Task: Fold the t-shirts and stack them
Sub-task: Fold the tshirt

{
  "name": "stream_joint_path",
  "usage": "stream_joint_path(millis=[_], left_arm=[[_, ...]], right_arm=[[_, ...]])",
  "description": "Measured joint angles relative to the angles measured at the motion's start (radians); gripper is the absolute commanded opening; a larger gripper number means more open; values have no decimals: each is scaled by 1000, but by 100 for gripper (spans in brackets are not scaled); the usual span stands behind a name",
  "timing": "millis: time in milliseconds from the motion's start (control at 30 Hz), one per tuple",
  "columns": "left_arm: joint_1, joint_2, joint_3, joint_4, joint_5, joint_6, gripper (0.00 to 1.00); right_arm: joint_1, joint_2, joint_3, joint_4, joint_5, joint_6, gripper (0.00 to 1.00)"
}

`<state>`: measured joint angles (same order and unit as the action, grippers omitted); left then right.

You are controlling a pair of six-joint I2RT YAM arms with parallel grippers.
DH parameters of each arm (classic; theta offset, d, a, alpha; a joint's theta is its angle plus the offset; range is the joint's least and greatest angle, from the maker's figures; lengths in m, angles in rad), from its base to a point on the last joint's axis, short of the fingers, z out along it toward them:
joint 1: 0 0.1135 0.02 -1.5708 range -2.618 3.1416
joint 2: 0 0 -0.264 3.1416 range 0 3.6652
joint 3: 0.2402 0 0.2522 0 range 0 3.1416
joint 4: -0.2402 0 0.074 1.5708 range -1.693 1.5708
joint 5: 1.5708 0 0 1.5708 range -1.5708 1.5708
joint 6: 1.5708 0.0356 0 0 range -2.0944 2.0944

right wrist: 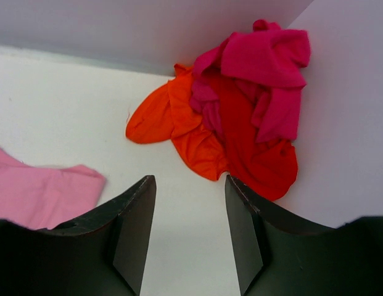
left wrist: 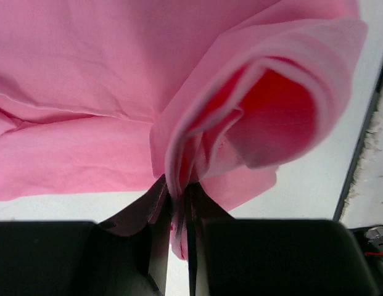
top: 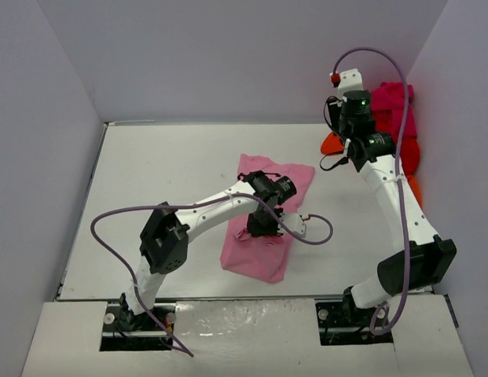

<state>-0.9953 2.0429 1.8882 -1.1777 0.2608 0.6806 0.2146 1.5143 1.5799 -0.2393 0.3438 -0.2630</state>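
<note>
Top external view: seeing the light pink t-shirt point(top: 259, 258) lying partly folded near the middle of the white surface point(top: 165, 181), with the left arm point(top: 216, 208) reaching over it.

Left wrist view: looking at the left jaws squeezing together on a bunched fold of that pink cloth. Curling up just past the tips, that fold; spreading out flatter off to the left, the rest of the cloth.

Right wrist view: looking at the right jaws standing wide apart, gripping nothing, hanging above bare surface. Lying beyond them, not touching them, heaped together in the far corner against the walls point(right wrist: 117, 24): the orange t-shirt point(right wrist: 179, 123), the red t-shirt point(right wrist: 256, 151) and the magenta t-shirt point(right wrist: 265, 61), with the magenta one farthest back. Peeking in at the left edge, a corner of the pink one, well apart from the heap.
</note>
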Motion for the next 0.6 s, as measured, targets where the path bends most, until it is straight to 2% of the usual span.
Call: stream_joint_path(millis=[200,600], left_arm=[[47,92,12,54,-2,8,0],[54,124,159,77,-5,25,0]], right_arm=[[-4,-94,-21,28,-39,0,46],[-4,-90,-95,20,-49,-18,46]])
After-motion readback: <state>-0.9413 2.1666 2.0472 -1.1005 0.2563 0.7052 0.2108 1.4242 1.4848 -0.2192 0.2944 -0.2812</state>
